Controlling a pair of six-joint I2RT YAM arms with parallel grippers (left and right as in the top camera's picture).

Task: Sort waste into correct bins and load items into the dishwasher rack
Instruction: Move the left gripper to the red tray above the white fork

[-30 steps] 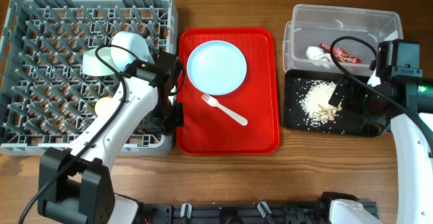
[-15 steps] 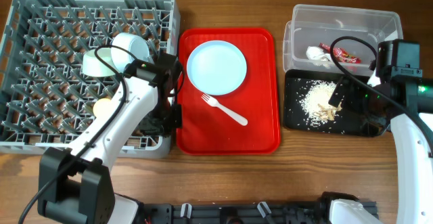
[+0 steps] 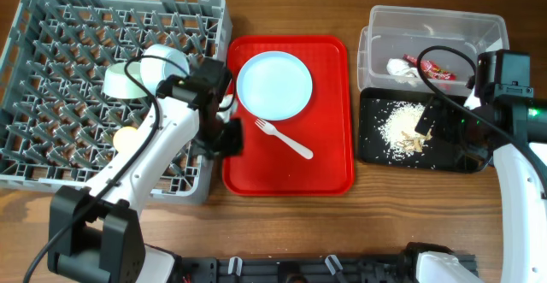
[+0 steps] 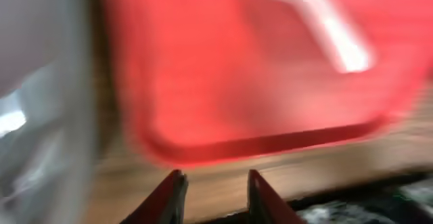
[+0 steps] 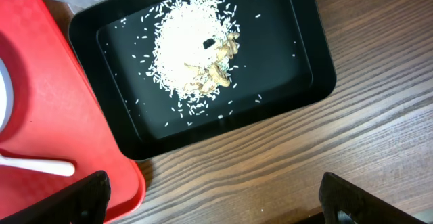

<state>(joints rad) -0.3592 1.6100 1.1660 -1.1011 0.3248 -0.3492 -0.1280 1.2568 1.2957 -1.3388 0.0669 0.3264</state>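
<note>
Grey plastic lattice rack (image 3: 85, 26), glossy red plastic tray (image 3: 329, 146), matt black tray (image 5: 284, 41), grained wooden table (image 5: 379, 149).

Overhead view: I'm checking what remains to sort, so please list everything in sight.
dishwasher rack: one, grey, left side of the table
pale dishes: two, bluish and whitish, in the rack
yellow item: one, in the rack, partly hidden by the left arm
red tray: one, centre
plate: one, pale blue, on the red tray
fork: one, white, on the red tray beside the plate
clear tub: one, far right
wrapper: one, red, in the tub
tissue: one, white, in the tub
black tray: one, right, nearer than the tub
food scraps: one heap, beige, in the black tray
left pincer: open, empty, at the red tray's left edge
right pincer: open, empty, beside the black tray
</note>
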